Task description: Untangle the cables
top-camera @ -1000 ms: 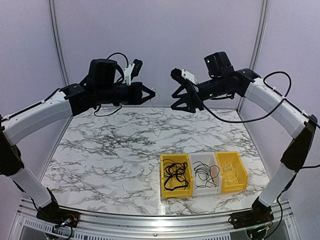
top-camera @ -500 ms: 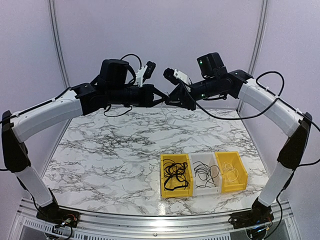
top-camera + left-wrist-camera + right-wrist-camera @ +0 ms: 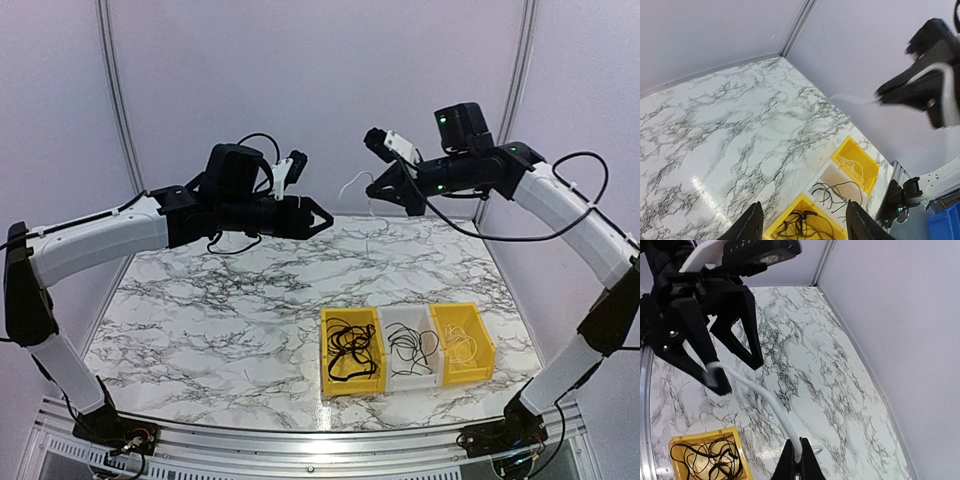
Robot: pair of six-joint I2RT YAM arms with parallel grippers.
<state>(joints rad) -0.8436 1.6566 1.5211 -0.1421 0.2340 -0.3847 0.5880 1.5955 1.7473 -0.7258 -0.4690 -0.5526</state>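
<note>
Table: white marble-pattern tabletop with grey veins [image 3: 200,300], pale walls on three sides.
Arms: black-and-white left arm [image 3: 100,235] and right arm [image 3: 575,215] were both raised over the far half of the table, with their wrists facing each other and apart.
Bins: three small plastic bins sat side by side near the front, right of centre: left yellow bin [image 3: 326,385], clear middle bin [image 3: 412,381], right yellow bin [image 3: 472,374].
Left gripper [image 3: 322,220]: jaws stood apart, nothing clamped between them.
Right gripper [image 3: 372,192]: jaws were pinched together on the thin white cable [image 3: 765,394].
Held cable: it hung in the air above the table and arced from the right fingertips toward one left finger. The blur hid whether it touched there.
Binned cables: black cable loops [image 3: 350,350] lay in the left yellow bin, thinner black cables [image 3: 410,345] in the clear middle bin, and white cables [image 3: 462,345] in the right yellow bin.
</note>
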